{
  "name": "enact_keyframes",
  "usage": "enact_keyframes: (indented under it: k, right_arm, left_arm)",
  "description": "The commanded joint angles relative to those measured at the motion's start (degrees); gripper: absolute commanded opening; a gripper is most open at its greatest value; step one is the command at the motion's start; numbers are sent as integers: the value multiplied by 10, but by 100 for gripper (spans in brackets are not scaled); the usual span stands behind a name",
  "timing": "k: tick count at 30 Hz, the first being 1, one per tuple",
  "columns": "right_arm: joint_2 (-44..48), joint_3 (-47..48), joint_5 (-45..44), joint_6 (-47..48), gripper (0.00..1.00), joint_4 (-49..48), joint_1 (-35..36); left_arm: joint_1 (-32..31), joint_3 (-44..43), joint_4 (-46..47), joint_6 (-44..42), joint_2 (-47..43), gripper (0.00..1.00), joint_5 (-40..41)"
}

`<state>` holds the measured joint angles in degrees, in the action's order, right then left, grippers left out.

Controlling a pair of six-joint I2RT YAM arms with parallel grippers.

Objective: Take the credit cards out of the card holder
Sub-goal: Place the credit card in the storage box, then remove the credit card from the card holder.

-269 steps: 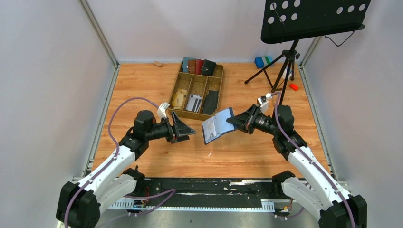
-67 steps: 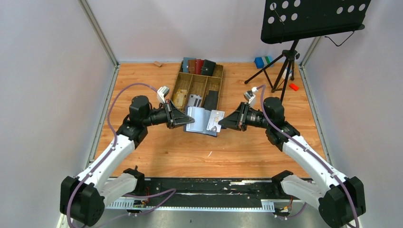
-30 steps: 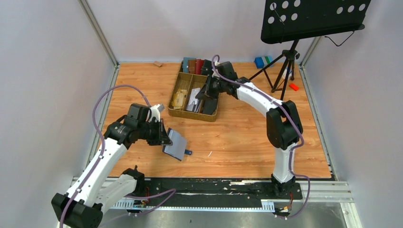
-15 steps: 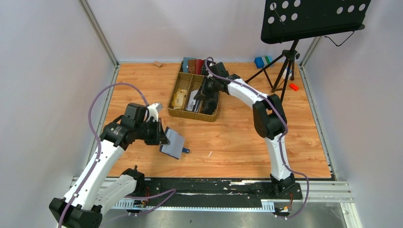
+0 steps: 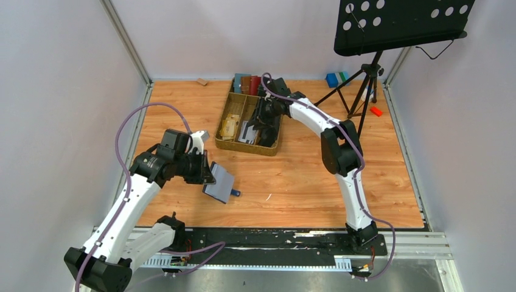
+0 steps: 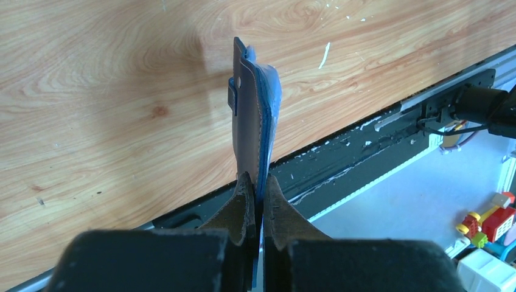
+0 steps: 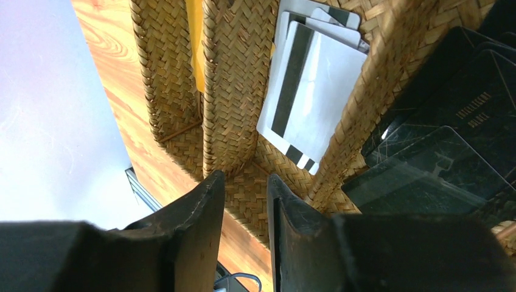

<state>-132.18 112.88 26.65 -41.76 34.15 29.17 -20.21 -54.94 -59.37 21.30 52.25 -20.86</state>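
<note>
Drop-off step | left gripper (image 6: 257,188) clamps card holder (image 6: 252,103) | right gripper (image 7: 246,201) parted, empty, above credit cards (image 7: 316,97) in wicker tray (image 7: 234,91) | next: set holder down on table

Print check: nothing you can read outright.
Black card (image 7: 471,100), right wrist view: two faint lines of pale lettering, too blurred for you to make out.

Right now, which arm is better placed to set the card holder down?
Probably left: the left gripper holds the card holder above the table; the right gripper hangs open over the basket.
</note>
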Motion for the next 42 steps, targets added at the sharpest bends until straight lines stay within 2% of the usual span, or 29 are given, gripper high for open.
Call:
enact_keyframes:
  k: [1,4,8,15,17,18,21,22,27,31,36,39,42]
  right_arm:
    - [15,7,10,15,33,15,-3]
    - [53,-15,14,20,34,6,-6]
    - [134,-80,20,42,35,-9,-6]
    - [352,-300,18,45,47,-73,0]
    - [404,-367,29,32,56,-95,1]
    - [430,-396,40,20,63,-111,1]
    - [499,-466,71,-13,97,-164,2]
    - [515,-479,78,-13,100,-166,1]
    - [542,-475,59,65,100,-82,1]
    - [555,-464,0,66,97,-33,-11]
    - [604,-479,-97,114,97,21,-8]
    - [616,-504,-99,168,99,47,-7]
    - [632,-549,-40,194,99,49,-7]
  left_arm:
    - [3,-23,-7,-17,-3,0,3]
    - [3,-20,-5,-9,1,0,-4]
    - [3,9,40,21,2,0,-52]
    - [2,68,61,64,-25,0,-67]
    - [2,90,78,82,-37,0,-78]
    - [2,105,94,97,-43,0,-92]
    - [-2,166,185,167,-49,0,-136]
    - [-7,180,214,188,-47,0,-146]
    - [-65,182,322,257,1,0,-131]
    - [-89,176,373,279,73,0,-121]
    - [-111,177,396,271,112,0,-36]
    - [-129,195,426,288,112,0,9]
    - [-159,214,444,317,106,0,64]
